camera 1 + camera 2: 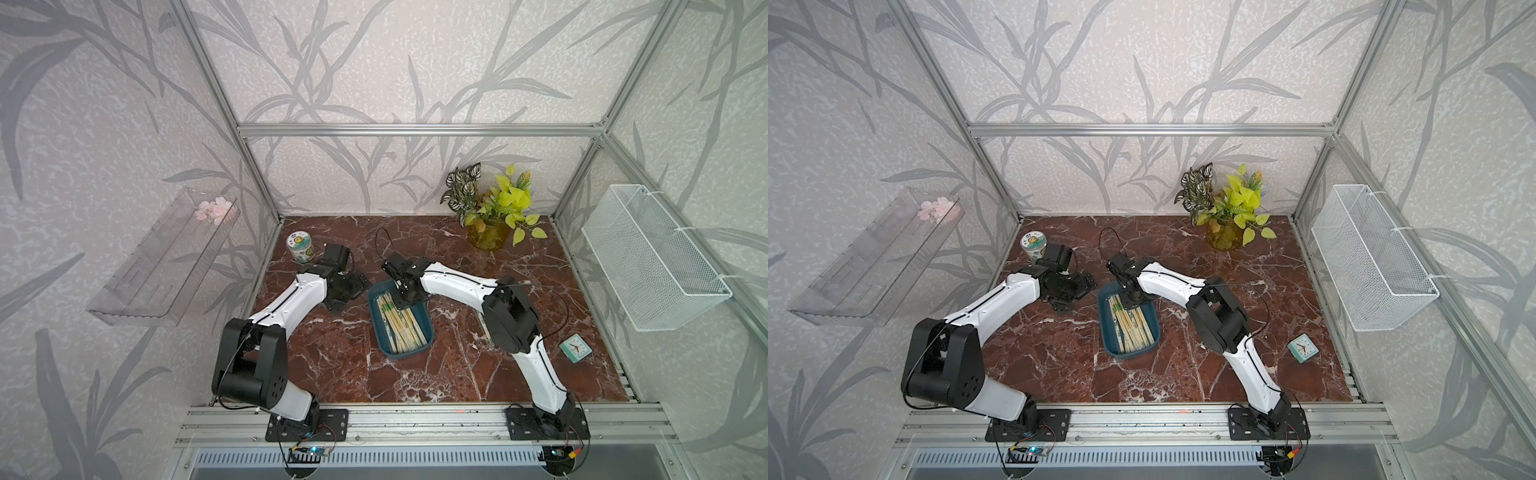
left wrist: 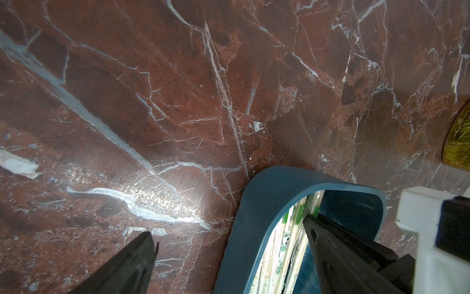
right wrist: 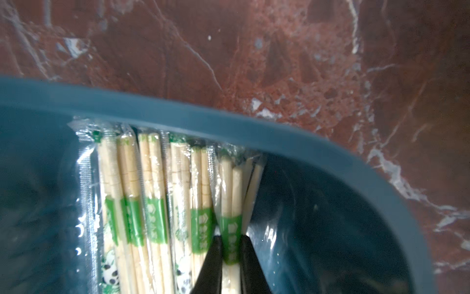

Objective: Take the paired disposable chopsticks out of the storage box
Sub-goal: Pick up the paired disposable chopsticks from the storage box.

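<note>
The storage box (image 1: 376, 328), a dark teal tray, lies mid-table in both top views (image 1: 1105, 328). Several paired disposable chopsticks (image 1: 405, 328) lie in it, in clear wrappers with green bands (image 3: 152, 183). My right gripper (image 3: 231, 238) reaches down into the box's far end (image 1: 401, 297) and is shut on the green band of one wrapped pair (image 3: 230, 193), the one nearest the bare side of the box. My left gripper (image 1: 345, 291) hovers open by the box's far left corner. In the left wrist view the box wall (image 2: 254, 203) shows between its fingers (image 2: 330, 241).
A printed can (image 1: 300, 247) stands at the back left, close behind the left wrist. A plant in an amber vase (image 1: 488, 235) is at the back right, and a small teal clock (image 1: 575, 348) lies right of the right arm. A wire basket (image 1: 652, 266) and a clear shelf (image 1: 162, 266) hang on the side walls.
</note>
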### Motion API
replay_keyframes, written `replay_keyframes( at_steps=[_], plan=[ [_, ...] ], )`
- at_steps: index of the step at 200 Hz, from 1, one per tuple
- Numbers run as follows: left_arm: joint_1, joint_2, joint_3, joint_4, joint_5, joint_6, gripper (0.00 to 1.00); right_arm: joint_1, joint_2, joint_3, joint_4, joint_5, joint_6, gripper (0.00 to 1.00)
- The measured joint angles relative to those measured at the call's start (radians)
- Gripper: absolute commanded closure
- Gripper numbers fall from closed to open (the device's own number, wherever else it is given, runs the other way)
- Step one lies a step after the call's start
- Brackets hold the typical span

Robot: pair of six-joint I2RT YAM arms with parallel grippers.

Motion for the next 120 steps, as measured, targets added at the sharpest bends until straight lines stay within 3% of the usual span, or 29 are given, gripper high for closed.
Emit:
replay_keyframes(
  at_steps=[120],
  plan=[
    [0.0,0.0,0.0,0.015,0.015,0.002,0.01,-0.002,-0.085,0.027,0.0,-0.022,0.024,0.92]
  ],
)
